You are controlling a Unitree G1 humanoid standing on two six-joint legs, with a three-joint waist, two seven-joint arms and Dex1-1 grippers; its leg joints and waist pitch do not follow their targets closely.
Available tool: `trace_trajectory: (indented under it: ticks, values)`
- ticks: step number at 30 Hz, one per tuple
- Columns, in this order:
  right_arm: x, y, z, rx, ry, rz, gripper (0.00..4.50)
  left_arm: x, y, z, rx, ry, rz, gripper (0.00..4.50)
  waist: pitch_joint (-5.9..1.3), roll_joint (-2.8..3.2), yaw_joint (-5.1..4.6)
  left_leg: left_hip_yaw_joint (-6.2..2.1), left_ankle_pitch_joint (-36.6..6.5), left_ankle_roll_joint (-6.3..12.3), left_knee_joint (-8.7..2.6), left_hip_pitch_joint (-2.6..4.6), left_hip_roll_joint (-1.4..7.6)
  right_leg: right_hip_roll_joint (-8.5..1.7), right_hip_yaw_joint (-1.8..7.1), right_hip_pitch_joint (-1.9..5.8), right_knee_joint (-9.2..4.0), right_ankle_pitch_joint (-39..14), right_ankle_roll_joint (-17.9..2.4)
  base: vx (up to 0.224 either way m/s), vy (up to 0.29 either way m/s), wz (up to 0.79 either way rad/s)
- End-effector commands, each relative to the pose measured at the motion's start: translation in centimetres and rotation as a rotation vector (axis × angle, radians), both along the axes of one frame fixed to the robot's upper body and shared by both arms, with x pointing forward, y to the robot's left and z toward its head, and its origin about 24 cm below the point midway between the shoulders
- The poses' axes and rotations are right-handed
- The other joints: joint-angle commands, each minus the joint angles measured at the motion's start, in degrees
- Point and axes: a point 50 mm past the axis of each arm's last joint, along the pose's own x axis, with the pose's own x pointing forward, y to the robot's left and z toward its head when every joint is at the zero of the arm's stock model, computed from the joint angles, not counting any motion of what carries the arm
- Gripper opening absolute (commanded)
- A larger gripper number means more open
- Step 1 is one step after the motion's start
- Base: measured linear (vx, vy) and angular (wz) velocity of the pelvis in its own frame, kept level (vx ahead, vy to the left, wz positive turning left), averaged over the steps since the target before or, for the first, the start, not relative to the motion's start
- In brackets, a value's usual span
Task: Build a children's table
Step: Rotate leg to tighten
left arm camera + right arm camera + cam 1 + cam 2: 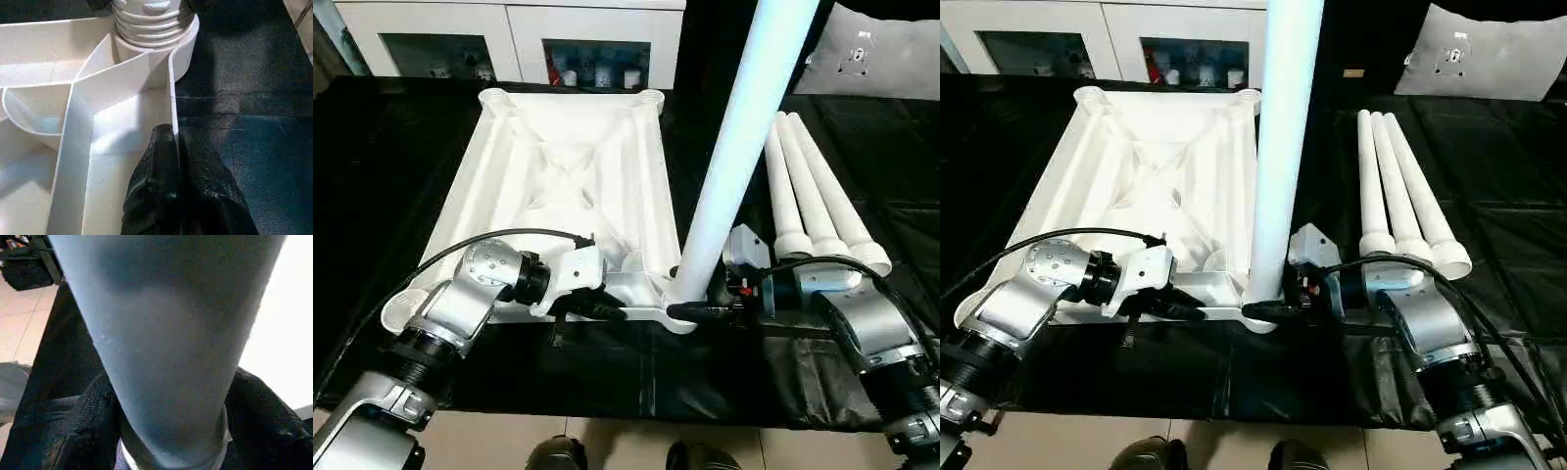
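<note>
- Eye views: the children's table top (pixel 558 166) lies upside down on the black cloth (pixel 862 157). One leg (pixel 734 147) stands in its near right corner socket (pixel 677 311); three spare legs (pixel 813 196) lie to the right.
- Left wrist view: my left jaws (pixel 177 161) pinch the near rim (pixel 172 98), shut on it. If that pinch slips, the top may swing.
- Right wrist view: my right jaws (pixel 171 431) straddle the leg's base; firm contact unclear. A loose hold could let the leg lean and cross-thread.

A white glass-door cabinet (pixel 514 44) stands behind a black-covered table on beige tiles (pixel 607 441).
</note>
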Motion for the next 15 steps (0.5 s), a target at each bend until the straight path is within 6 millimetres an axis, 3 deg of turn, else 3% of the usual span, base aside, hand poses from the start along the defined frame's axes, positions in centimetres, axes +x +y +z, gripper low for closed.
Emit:
trace_trajectory:
  ticks: [1,3,4,6,7,9,10,11,13,15]
  values:
    - [-0.9,0.7,-1.2,0.014,0.079,0.015,2.61,-0.2,0.1,-0.9,0.04,0.042,0.022,0.0,-3.98,-0.09,-0.02,-1.59,-9.4,4.06,-4.28,0.55,4.28,-4.73,3.42,2.74,-4.47,-14.2,-13.8,0.0,0.0,0.0]
    - [-1.1,1.2,-1.5,0.043,0.106,-0.028,2.61,0.0,0.0,-0.9,0.023,0.052,0.073,0.0,-3.96,-0.2,-0.01,-1.65,-9.8,3.8,-4.35,0.61,4.32,-4.83,3.45,2.82,-4.57,-15.2,-13.6,0.0,0.0,0.0]
    - [-1.6,2.0,-1.8,0.058,0.12,-0.064,2.61,0.3,-0.4,-0.7,-0.012,0.055,0.143,0.0,-3.43,0.01,-0.1,-1.76,-11.2,3.13,-4.7,0.64,4.46,-4.79,3.53,2.53,-4.73,-16.9,-13.0,0.0,0.0,0.0]
    - [-1.8,2.9,-2.1,0.065,0.118,-0.121,2.6,0.6,-1.0,-0.4,-0.049,0.054,0.202,0.0,-3.18,-0.06,-0.23,-1.85,-13.5,2.1,-4.89,0.93,4.35,-4.77,3.56,2.22,-5.11,-20.4,-12.3,0.0,0.0,0.0]
    - [-1.9,3.8,-2.5,0.069,0.116,-0.197,2.6,0.9,-1.6,-0.2,-0.078,0.051,0.254,0.0,-2.79,0.1,-0.42,-2.04,-15.8,1.15,-5.12,0.86,4.24,-4.87,3.49,2.25,-5.58,-24.8,-10.9,0.0,0.0,0.0]
    - [-1.6,5.7,-3.0,0.123,0.15,-0.356,2.59,1.4,-2.8,0.1,-0.124,0.038,0.36,0.0,-2.53,0.11,-0.63,-2.2,-17.6,0.04,-5.26,1.2,4.17,-4.86,3.48,1.74,-5.93,-28.1,-9.8,0.0,0.0,0.0]
    - [-1.5,6.5,-3.1,0.147,0.174,-0.421,2.59,1.5,-3.3,0.2,-0.143,0.034,0.399,0.0,-2.05,-0.05,-1.2,-2.78,-21.9,-1.51,-5.26,1.44,3.66,-5.13,2.88,1.38,-6.85,-36.7,-6.8,-0.058,0.007,-0.07]
    - [-1.4,7.0,-3.2,0.163,0.191,-0.462,2.59,1.6,-3.7,0.3,-0.158,0.033,0.429,0.0,-1.94,-0.01,-1.51,-3.0,-22.8,-1.93,-5.42,1.45,3.66,-5.16,2.76,1.42,-7.09,-38.9,-5.6,-0.058,0.007,-0.07]
    - [-1.1,8.4,-3.3,0.188,0.229,-0.58,2.59,1.8,-4.8,0.6,-0.194,0.04,0.501,0.0,-1.73,0.44,-2.63,-3.74,-27.6,-3.21,-5.76,1.73,3.72,-5.1,1.9,1.16,-7.82,-41.1,-3.5,-0.059,0.033,-0.14]
    - [-0.6,9.4,-3.4,0.205,0.257,-0.684,2.57,2.0,-5.7,1.0,-0.218,0.032,0.565,0.0,-1.63,0.76,-3.02,-4.12,-29.1,-3.44,-6.09,1.52,3.76,-5.1,1.5,1.62,-7.97,-40.6,-2.5,-0.054,0.044,-0.15]
